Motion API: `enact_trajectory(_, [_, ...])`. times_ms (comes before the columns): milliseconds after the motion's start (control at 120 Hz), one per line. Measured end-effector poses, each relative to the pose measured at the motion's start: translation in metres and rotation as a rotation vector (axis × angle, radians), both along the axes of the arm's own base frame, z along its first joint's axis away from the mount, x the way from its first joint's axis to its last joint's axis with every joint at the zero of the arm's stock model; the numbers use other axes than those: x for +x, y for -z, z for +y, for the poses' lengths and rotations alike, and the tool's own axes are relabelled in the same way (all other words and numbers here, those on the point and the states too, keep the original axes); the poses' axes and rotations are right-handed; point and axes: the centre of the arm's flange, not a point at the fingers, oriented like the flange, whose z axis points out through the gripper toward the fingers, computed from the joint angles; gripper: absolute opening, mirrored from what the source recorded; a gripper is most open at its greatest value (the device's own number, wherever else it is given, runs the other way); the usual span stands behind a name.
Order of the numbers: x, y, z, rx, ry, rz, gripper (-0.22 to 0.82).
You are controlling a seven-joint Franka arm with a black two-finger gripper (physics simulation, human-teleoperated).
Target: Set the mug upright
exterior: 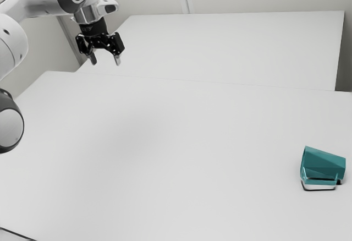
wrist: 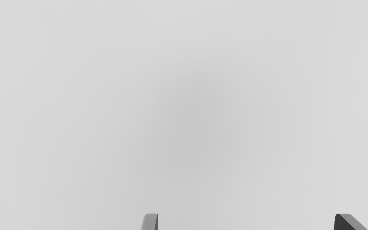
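Note:
High above the table, toward the exterior view's upper left, my gripper (exterior: 105, 60) hangs open, pointing down, with nothing between its fingers. In the wrist view the two fingertips of my gripper (wrist: 247, 220) stand wide apart over the bare white surface. A teal mug (exterior: 323, 163) lies on its side on the table at the exterior view's right, a long way from my gripper. Its handle is toward the lower side of the mug in the exterior view.
The white table (exterior: 181, 158) stretches between my gripper and the mug. Behind it stands another white surface (exterior: 236, 48), with pale walls around. A dark line crosses the exterior view's lower left corner.

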Motion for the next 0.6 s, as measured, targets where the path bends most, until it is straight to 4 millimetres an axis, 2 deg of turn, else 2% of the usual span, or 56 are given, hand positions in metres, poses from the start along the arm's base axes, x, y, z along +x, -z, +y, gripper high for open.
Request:
enact_trajectory(200, [-0.001,-0.001,-0.002,0.001,0.002,-0.003,0.6])
enact_trajectory(300, [-0.007,-0.004,-0.006,-0.008,0.01,-0.002,0.6])
enact_trajectory(367, [-0.016,0.014,-0.036,-0.048,0.053,0.022,0.6])
enact_trajectory(458, [-0.038,0.049,-0.075,-0.122,0.093,0.032,0.6])
enact_trajectory(600, [-0.074,0.089,-0.131,-0.321,0.089,0.038,0.6])
